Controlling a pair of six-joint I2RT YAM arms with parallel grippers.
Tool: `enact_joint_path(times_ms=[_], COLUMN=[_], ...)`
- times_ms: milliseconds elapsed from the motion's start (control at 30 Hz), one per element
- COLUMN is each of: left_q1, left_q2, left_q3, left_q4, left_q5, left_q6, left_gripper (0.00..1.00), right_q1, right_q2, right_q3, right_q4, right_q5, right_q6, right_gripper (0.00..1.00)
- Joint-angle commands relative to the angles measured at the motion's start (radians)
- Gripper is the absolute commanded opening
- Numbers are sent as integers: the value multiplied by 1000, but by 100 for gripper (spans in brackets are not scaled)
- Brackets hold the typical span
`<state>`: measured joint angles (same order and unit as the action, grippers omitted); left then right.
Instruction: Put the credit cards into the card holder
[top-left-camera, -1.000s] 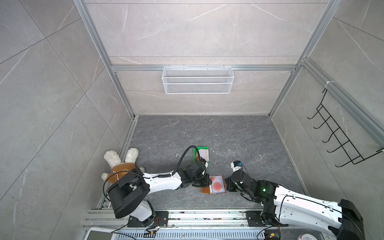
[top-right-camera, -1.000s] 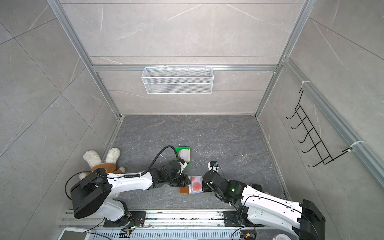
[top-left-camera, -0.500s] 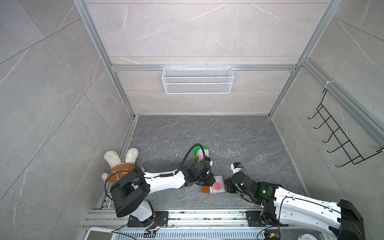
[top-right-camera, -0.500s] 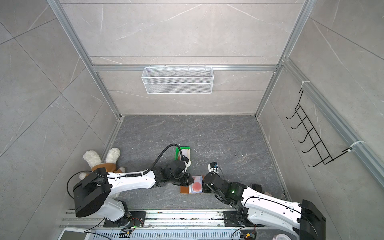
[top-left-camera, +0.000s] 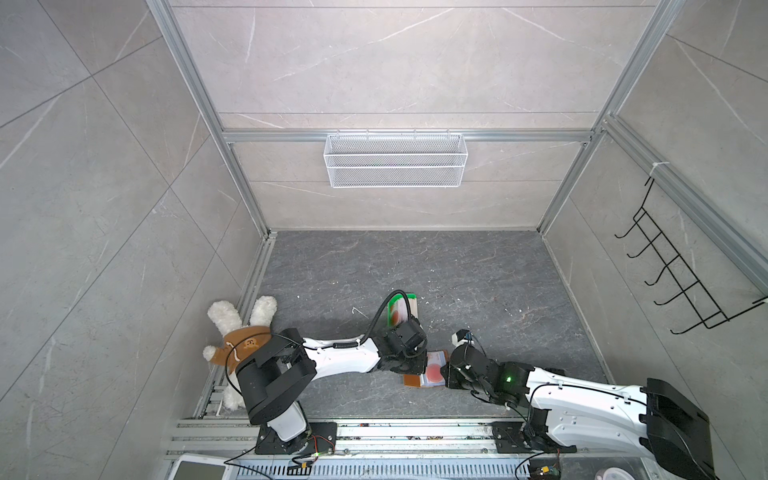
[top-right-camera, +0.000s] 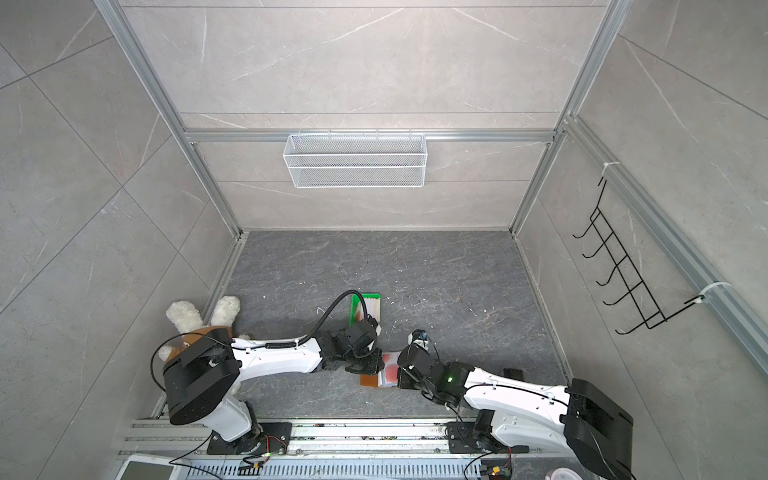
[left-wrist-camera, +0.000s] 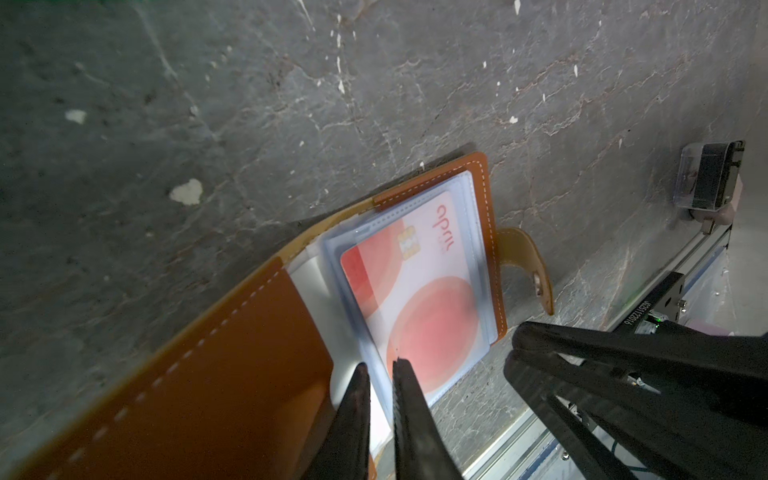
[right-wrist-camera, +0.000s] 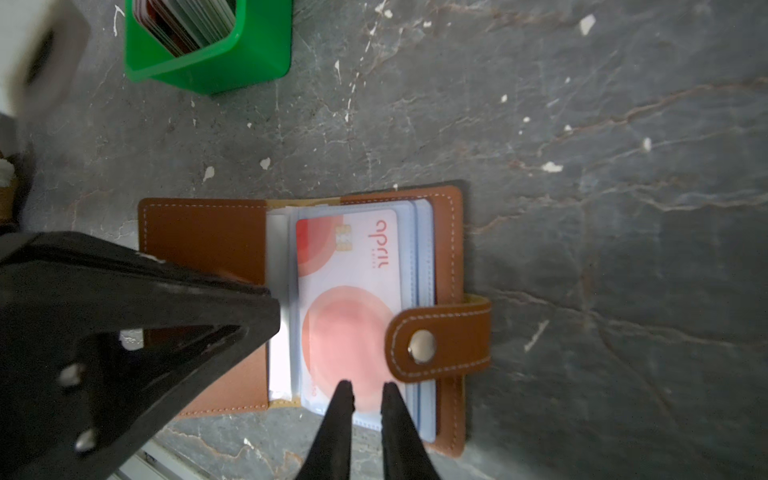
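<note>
Now: credit card (right-wrist-camera: 349, 266) sits sleeved in the open card holder (right-wrist-camera: 199, 232) on the bench (right-wrist-camera: 582, 124). Right fingers (right-wrist-camera: 337, 415) narrowly apart at the card edge; left fingers (left-wrist-camera: 355, 415) near-together by the spine, grip unclear. Suggest pushing squarely, sleeve pinned flat

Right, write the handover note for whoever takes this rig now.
Left claw: nearly closed at the sleeves' spine edge; grip unclear.
Right claw: slightly apart, empty, at the card's near end.
Holder lies open; one card sits in its top sleeve.
More cards stand in the green tray beyond it.
Done: one card in. Left: the tray's cards.
</note>
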<state>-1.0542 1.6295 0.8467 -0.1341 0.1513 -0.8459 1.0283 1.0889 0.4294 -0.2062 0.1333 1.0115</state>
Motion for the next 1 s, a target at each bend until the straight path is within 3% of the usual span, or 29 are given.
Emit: enact_joint_path(times_ms=[0,700,967], left_q1=[-2,-3,-2], left_q2=[31,91,98], left_q3=[26,37,30], left_q4=[-2,-25,-25], left_q5=[11,24,25], left_q6=[-16,-43,-52], left_gripper=[15,12,11], right_q1=[-4,-75,-80], right_q2=[20,55,42], right_q3=[-14,-42,-40], right_q4=[34,108,48], right_q5=[-12,-102,-57], right_q6=[16,-2,9], right_gripper=[19,27,29])
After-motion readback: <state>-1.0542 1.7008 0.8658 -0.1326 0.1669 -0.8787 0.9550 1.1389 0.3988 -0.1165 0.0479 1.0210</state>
